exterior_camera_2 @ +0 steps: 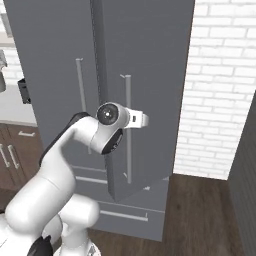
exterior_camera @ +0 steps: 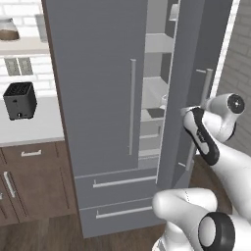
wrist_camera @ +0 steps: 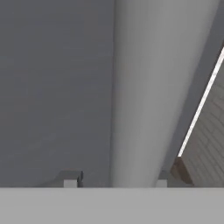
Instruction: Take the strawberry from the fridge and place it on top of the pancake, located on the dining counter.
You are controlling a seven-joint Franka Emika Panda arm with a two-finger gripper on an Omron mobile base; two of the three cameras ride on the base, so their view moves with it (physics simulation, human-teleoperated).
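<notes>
a tall matte grey french-door fridge stood against a white brick wall, its right door swung partly open. through the gap, pale grey shelves showed inside, holding a few small pale items too indistinct to name. the tiny red strawberry could not be made out on them. the left door was closed, with a long thin vertical bar handle near its inner edge, and two drawers ran across the fridge's bottom.

the white robot arm with dark joints reached to the open door's bar handle. the two-finger gripper sat at that handle: in the hand view the pale round bar ran up between the two small pale grey fingertips, one on each side. the fingers straddled the bar slightly parted, and whether they pressed it or had let go could not be told.

left of the fridge, a black boxy toaster stood on a white countertop over brown wooden cabinets. dark wooden flooring lay below.
</notes>
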